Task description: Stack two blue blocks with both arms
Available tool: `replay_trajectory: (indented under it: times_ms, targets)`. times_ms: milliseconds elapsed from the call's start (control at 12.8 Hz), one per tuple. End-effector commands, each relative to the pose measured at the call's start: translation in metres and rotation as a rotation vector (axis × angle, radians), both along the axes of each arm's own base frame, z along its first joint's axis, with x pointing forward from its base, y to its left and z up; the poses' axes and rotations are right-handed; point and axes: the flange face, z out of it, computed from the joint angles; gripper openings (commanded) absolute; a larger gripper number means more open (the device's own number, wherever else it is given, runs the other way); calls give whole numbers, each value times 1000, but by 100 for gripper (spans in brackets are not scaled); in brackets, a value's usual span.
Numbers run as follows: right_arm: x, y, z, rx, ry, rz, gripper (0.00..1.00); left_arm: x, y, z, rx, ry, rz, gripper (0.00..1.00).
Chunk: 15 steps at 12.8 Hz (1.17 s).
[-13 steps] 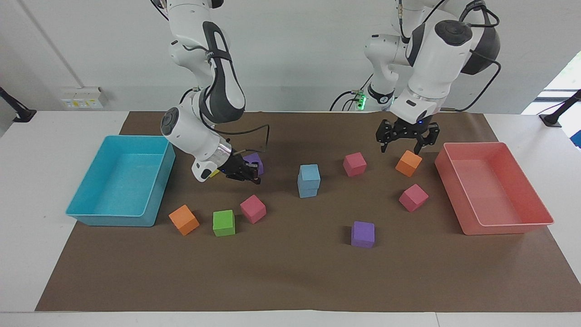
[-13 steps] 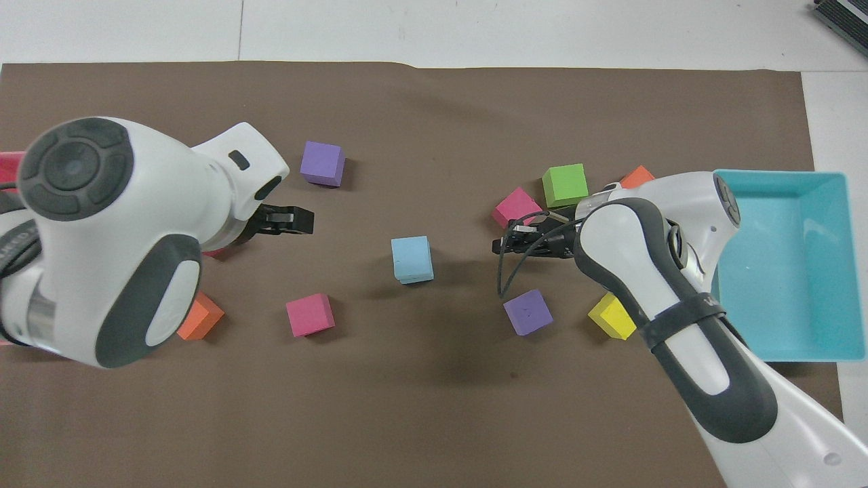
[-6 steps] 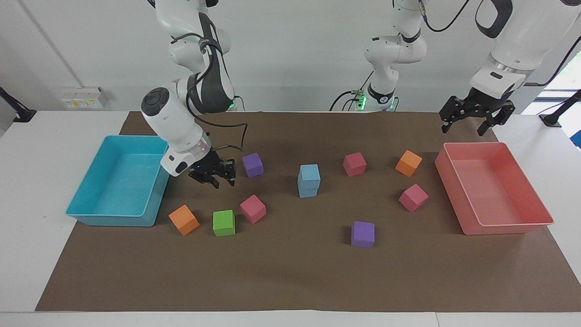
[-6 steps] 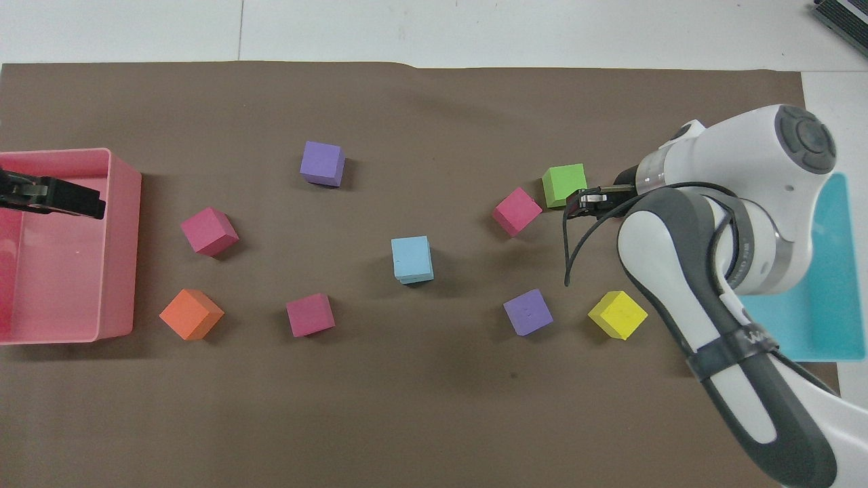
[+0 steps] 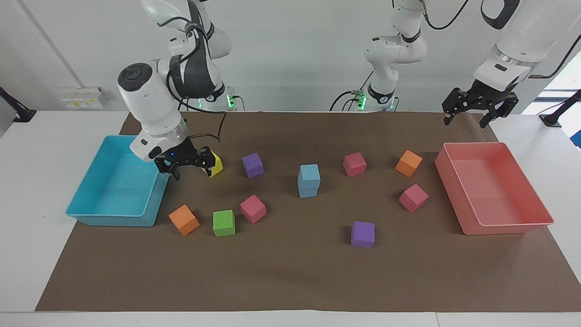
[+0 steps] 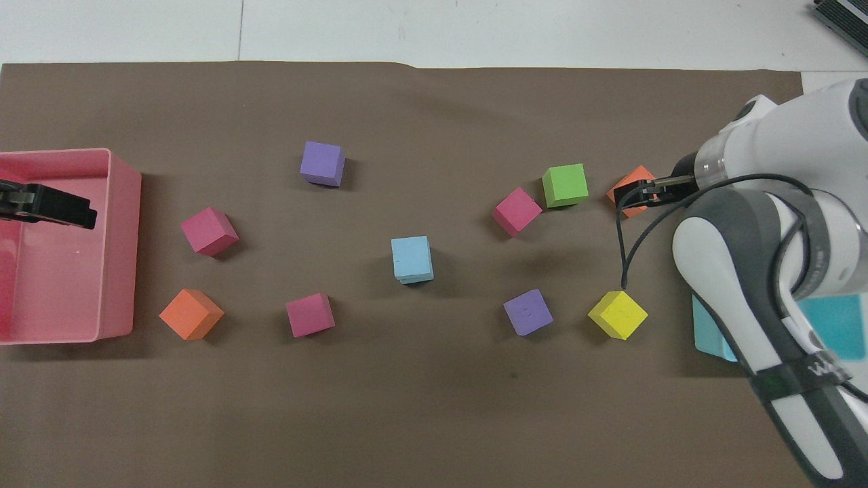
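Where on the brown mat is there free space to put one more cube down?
One bare patch is the strip of brown mat along the edge farthest from the robots, past the purple cube and green cube. A wider bare band lies nearest the robots, above the stacked blue blocks. It is crowded beside the cyan tray, where the right tool hangs.

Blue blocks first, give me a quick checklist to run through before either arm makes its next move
1. Upper blue block sits on lower blue block: ok.
2. Edges line up: not ok, top slightly offset.
3. Left gripper holds nothing, open above the pink tray: ok.
4. Right gripper holds nothing, open by the cyan tray and yellow cube: ok.
5. Nearest neighbours, purple cube and pink cube, apart from the stack: ok.
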Motion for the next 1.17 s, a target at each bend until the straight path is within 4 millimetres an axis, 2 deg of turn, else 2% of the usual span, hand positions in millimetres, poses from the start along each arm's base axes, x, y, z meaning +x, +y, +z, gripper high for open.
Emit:
replay_trajectory:
  times_ms: [0,157,235,391,548,626,783,940,1096]
  targets:
    - [-9,-18,27,-28,-18,-31,100,-8,5,12,-10,1,6,100]
    - [-18,-33,45,-20,-22,-140,100,-8,4,12,-11,0,11,100]
    - [-25,-33,56,-16,-11,-160,100,-9,-3,13,-11,-1,-1,100]
    - [-41,-41,77,-15,7,-177,100,-8,-4,12,-11,-5,-7,100]
    - [-53,-53,118,-67,31,-173,100,-8,6,12,-13,-1,15,100]
    - [-59,-54,137,-88,55,-171,100,-8,-3,12,-13,-4,-4,100]
    - [-69,-66,152,-96,90,-186,100,-14,-9,9,-11,32,-11,100]
    - [-82,-64,162,-71,92,-181,100,-18,-10,11,-11,46,-15,100]
    - [-90,-59,159,-68,103,-163,100,-18,-9,11,-11,46,-15,100]
